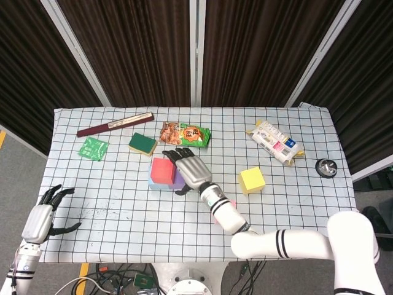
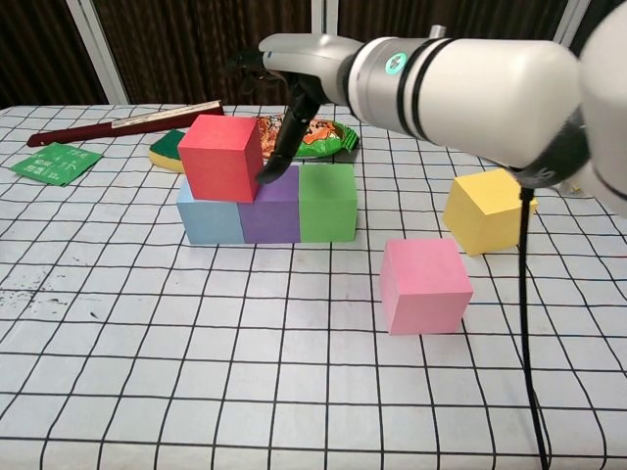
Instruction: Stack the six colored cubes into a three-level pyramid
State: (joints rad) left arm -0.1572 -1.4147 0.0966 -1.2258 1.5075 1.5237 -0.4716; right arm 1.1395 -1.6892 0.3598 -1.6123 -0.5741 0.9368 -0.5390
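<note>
1. My right hand (image 2: pixel 294 73), fingers spread and empty, hangs centre-frame over the purple cube (image 2: pixel 270 204); no fingertip touches the red cube (image 2: pixel 221 155).
2. My left hand (image 1: pixel 38 218), lower left, is splayed.
3. Yellow cube (image 2: pixel 489 209) and pink cube (image 2: pixel 424 285) sit right of the stack.
4. I cannot read the snack bag (image 1: pixel 185 133) print.

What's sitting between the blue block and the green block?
The purple cube sits between the blue cube and green cube, touching both; the chest view shows it best.

From the head view the right hand (image 1: pixel 189 168) hides the green cube (image 2: pixel 327 202); the pink cube (image 2: pixel 424 285) shows only slivers beside the forearm.
</note>
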